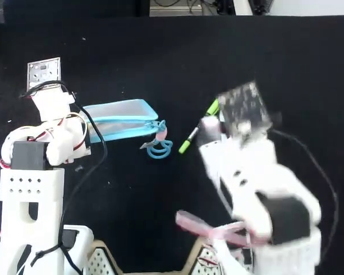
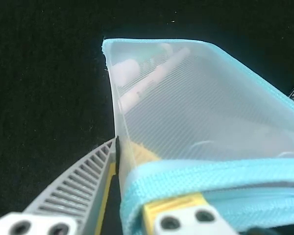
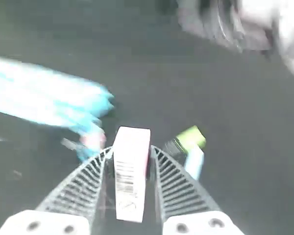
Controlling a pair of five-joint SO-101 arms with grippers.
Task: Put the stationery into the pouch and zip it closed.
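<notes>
Right wrist view: pink-and-white box [image 3: 131, 171] between the fingers [image 3: 83, 183], pouch [image 3: 44, 100] beyond.

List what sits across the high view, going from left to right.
Left arm → pouch → blue ring pull → green pen → right arm, whose gripper holds a pink and white box.

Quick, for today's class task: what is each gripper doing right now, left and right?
Left gripper: closed on the edge of the pouch.
Right gripper: closed, holding a white and pink item.
</notes>
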